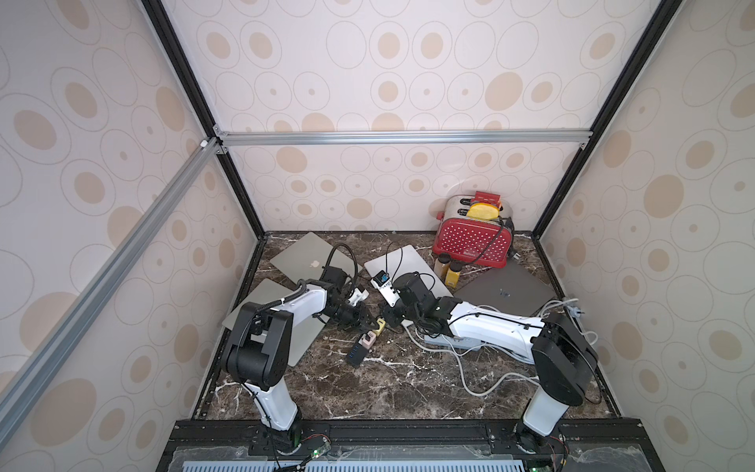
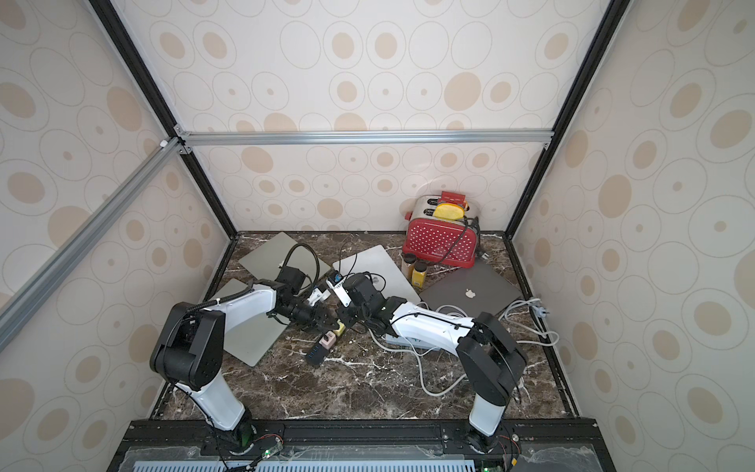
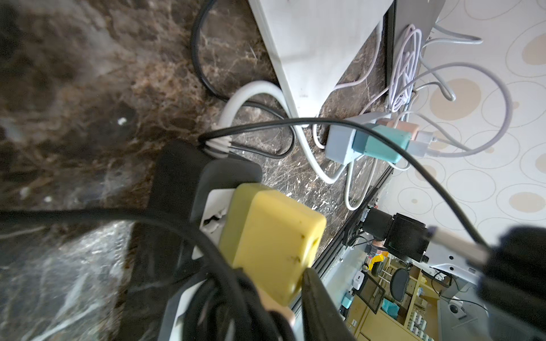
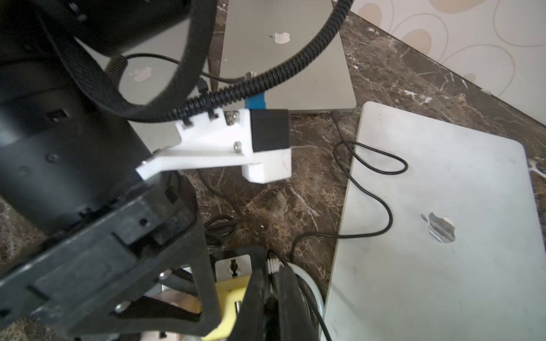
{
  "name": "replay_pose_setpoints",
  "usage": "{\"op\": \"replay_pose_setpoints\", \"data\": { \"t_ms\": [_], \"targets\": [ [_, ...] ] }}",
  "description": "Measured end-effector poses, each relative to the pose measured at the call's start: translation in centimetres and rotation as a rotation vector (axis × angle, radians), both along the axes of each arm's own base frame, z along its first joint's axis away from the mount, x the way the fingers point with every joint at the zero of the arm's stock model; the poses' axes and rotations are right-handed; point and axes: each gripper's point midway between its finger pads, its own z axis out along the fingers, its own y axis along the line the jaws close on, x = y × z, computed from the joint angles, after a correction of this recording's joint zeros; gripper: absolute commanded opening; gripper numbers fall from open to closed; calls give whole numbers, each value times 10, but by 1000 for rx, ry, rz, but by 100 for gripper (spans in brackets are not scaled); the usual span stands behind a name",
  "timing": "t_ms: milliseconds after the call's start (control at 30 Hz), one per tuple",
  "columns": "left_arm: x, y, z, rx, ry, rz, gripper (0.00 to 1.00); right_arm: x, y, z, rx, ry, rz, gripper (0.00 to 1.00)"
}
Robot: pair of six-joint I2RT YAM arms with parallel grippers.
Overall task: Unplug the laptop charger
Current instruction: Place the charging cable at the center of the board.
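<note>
**Marble bench: charger pinched, pull not yet made**

Marble top (image 1: pixel 367 392), patterned booth walls. Both arms are met mid-table over a black strip (image 1: pixel 356 352).

- Charger (image 3: pixel 274 236): a yellow block, seated in the strip's end socket, with a pink adapter (image 1: pixel 370 339) just beside it.
- Left gripper (image 1: pixel 371 324): pressed onto the charger's sides.
- Right gripper (image 1: pixel 388 319): jaws are drawn close well above the strip's end, apparently clamped on the thin black cable.

Step judged: extraction.
- The pull is best taken straight along the prongs, without rocking.
- The strip should be held flat against the top.
- The pink adapter should be kept clear.
- A thin black cable (image 3: pixel 295 121) is draped across the work and could be snagged.

Hard to make out:
- The prongs are hidden, so how deeply the charger is seated cannot be told.
- The left pads are mostly cut off in the wrist view.
- The right jaws are masked by the wrist in both top views.
- Which laptop (image 4: pixel 428 221) is served cannot be told.

The toaster (image 1: pixel 474 241), far back, is not involved.
</note>
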Motion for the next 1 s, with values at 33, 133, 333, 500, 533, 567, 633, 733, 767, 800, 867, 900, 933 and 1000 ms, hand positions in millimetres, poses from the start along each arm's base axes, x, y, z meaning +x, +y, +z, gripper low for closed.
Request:
{"op": "replay_pose_setpoints", "data": {
  "t_ms": [33,133,333,500,533,567,633,733,767,800,867,900,933,1000],
  "targets": [
    [1,0,2,-2,-6,0,37,1,-4,-1,-18,13,-7,0],
    [3,0,3,6,-21,0,49,3,-17,-2,-68,67,-19,1],
    [7,12,3,75,-35,20,60,-15,-41,-30,-161,207,0,3],
    [18,28,9,139,-67,45,85,-49,-55,-74,-223,379,51,8],
    [18,32,11,150,-75,49,95,-55,-56,-81,-230,410,61,11],
    [17,34,14,158,-79,54,99,-59,-56,-86,-235,435,69,13],
    [16,37,23,162,-99,67,99,-65,-55,-94,-239,472,82,21],
    [10,40,36,149,-141,81,99,-70,-55,-99,-245,499,91,37],
    [6,41,39,145,-150,85,99,-70,-55,-100,-246,504,91,43],
    [0,42,41,143,-156,91,99,-71,-55,-100,-245,505,95,50],
    [-11,45,46,137,-166,102,99,-72,-54,-99,-243,507,100,59],
    [-18,46,49,132,-175,110,99,-72,-54,-99,-244,507,104,62],
    [-24,48,53,128,-184,118,99,-73,-54,-99,-243,508,108,63],
    [-36,51,58,121,-207,133,99,-74,-55,-96,-244,508,113,67]
  ]
}}
